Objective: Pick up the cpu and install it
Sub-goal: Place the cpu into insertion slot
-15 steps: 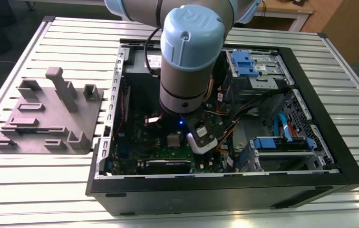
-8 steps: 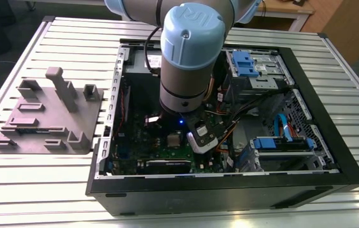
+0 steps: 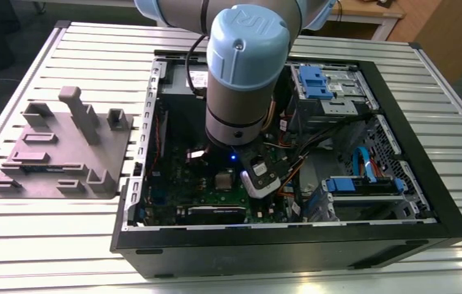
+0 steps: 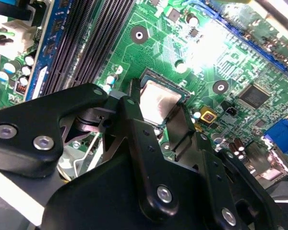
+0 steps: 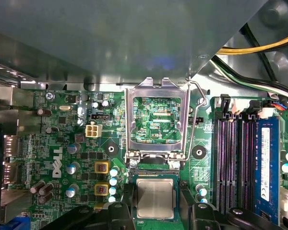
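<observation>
The cpu (image 5: 156, 199), a flat silver-topped square, lies level in the motherboard socket just below the raised metal load plate (image 5: 157, 93). My gripper (image 5: 157, 213) reaches down over it, with one black finger (image 5: 119, 211) against one edge and the other against the opposite edge, shut on the chip. In the second wrist view the cpu (image 4: 157, 99) shows between the fingers (image 4: 132, 112) of the gripper (image 4: 156, 109). In the exterior view the arm (image 3: 243, 73) stands over the open computer case (image 3: 426, 205).
Memory slots (image 5: 233, 158) and a blue-labelled strip (image 5: 265, 163) run beside the socket. Yellow and black cables (image 5: 259, 48) hang near the case wall. A grey fixture block (image 3: 59, 153) sits on the slatted table at the exterior view's left.
</observation>
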### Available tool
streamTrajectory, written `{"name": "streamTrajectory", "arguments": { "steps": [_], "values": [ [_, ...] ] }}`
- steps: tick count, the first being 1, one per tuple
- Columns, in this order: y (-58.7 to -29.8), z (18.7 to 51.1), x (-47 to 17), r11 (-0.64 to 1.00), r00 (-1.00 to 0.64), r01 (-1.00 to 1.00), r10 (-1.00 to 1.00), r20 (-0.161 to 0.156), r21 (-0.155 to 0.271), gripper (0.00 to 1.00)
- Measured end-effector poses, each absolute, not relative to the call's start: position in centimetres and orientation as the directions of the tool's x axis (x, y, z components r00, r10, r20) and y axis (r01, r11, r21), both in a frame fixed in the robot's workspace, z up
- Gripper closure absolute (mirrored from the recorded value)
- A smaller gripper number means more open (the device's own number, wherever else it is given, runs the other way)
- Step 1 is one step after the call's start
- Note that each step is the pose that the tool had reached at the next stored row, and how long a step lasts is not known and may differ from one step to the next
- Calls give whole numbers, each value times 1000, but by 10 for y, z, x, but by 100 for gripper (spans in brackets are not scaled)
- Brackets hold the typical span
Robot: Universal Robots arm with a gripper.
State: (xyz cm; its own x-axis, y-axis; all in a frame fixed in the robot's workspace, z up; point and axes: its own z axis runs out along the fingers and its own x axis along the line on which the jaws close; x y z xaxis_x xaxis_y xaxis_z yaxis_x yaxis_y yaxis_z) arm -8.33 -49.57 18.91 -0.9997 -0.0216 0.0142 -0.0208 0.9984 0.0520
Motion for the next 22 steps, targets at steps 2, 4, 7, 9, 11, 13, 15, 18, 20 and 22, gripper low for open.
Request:
{"name": "streamTrajectory", "arguments": {
  "steps": [2, 4, 7, 9, 11, 13, 15, 18, 20, 22],
  "values": [
    [-496, 189, -83, 998, -1000, -21, -22, 14, 52, 54],
    [-496, 189, -83, 998, -1000, -21, -22, 14, 52, 55],
    [-496, 190, -83, 998, -1000, -21, -21, 14, 53, 55],
    [-496, 194, -82, 998, -1000, -21, -22, 15, 53, 55],
    [-496, 194, -82, 998, -1000, -21, -22, 16, 53, 55],
    [-496, 194, -82, 998, -1000, -20, -21, 16, 55, 55],
    [-496, 193, -82, 998, -1000, -16, -17, 16, 56, 55],
    [-496, 192, -82, 998, -1000, -10, -11, 16, 56, 55],
    [-496, 192, -82, 998, -1000, -10, -11, 16, 56, 55],
    [-496, 191, -83, 998, -1000, -9, -11, 19, 56, 55]
  ]
}}
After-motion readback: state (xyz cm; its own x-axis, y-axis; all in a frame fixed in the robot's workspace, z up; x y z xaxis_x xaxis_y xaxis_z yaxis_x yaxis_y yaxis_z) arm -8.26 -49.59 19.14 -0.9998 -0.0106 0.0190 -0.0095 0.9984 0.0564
